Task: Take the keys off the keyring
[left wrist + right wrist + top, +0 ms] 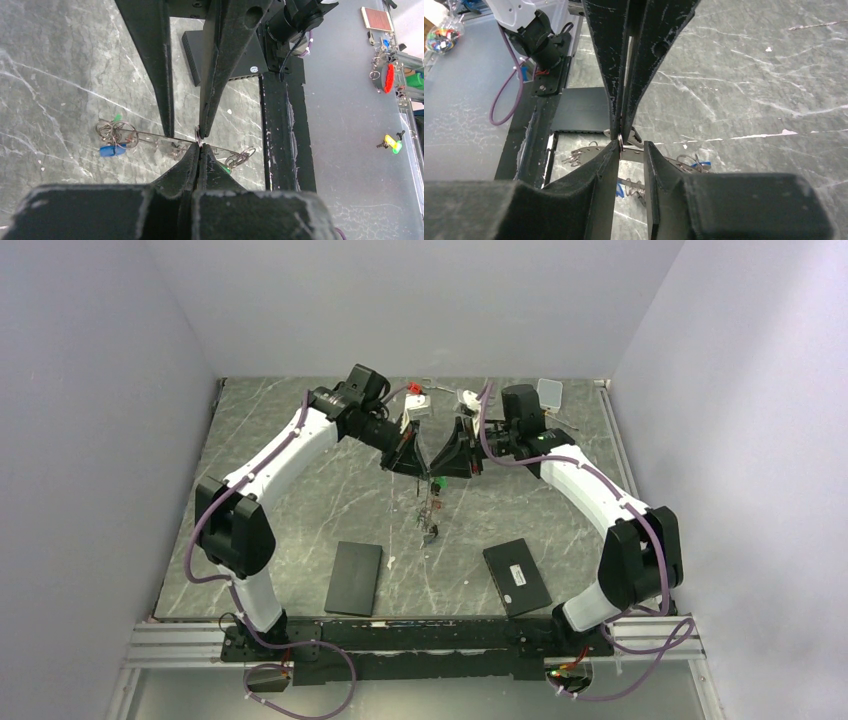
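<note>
Top external view first: two flat black boxes (354,578) lay low in the frame on the grey worktop (300,490), well apart. Above them, mid-frame, the keys (430,508), blue and green tags showing, trailed in a short string down the frame, fringing the keyring (160,135), a thin wire seen edge-on from the wrists. And higher still, tip to tip! The left claw (199,149) was pinched tight on the keyring beside a small split ring (198,136); the right claw (630,146) stood narrowly parted, one fingertip touching that ring.
</note>
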{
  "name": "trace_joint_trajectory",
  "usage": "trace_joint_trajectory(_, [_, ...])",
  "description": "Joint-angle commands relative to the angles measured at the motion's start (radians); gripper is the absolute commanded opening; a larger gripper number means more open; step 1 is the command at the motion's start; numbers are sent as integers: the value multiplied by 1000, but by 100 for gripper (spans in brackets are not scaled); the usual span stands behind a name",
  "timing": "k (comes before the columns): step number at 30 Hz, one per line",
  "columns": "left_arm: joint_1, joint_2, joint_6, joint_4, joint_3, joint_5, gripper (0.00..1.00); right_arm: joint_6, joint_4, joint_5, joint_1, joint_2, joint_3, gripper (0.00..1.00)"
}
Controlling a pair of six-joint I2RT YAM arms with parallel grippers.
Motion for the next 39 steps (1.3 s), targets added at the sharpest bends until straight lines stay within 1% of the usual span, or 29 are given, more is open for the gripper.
trace_joint_trajectory(1, [-12,-6,26,-1,42,34,0,-46,-8,11,17,5,47,25])
trace_joint_trajectory(5, [-12,-6,21,-2,47,35,0,-74,-36,31,30,8,54,15])
trace_joint_trajectory(9, [-13,-5,24,-7,54,31,0,-114,-98,48,36,17,71,16])
trace_joint_trajectory(10, [-13,-5,23,-6,54,30,0,-119,-104,50,37,17,71,15])
trace_joint_trajectory(13, [-13,-3,23,-6,55,33,0,-129,-114,60,37,14,72,3])
trace_joint_trajectory(14, [-14,-5,22,-5,55,34,0,-131,-121,67,37,14,77,0])
trace_joint_trajectory(17, [-11,-6,9,5,55,23,1,-110,-114,81,37,7,73,0])
trace_joint_trajectory(21, [11,-15,-40,50,33,22,20,31,40,92,20,-22,24,0])
trace_joint_trajectory(24, [37,-20,-55,67,26,20,28,181,213,83,-6,-29,-8,0])
trace_joint_trajectory(27, [63,-27,-86,103,6,28,31,262,298,83,-12,-28,-14,0])
trace_joint_trajectory(32, [80,-38,-115,153,-30,37,30,405,470,79,-26,-30,-70,0])
trace_joint_trajectory(35, [89,-43,-128,169,-34,44,29,420,489,79,-32,-29,-82,0])
trace_joint_trajectory(39, [118,-53,-159,208,-59,54,33,429,492,73,-56,-34,-88,0])
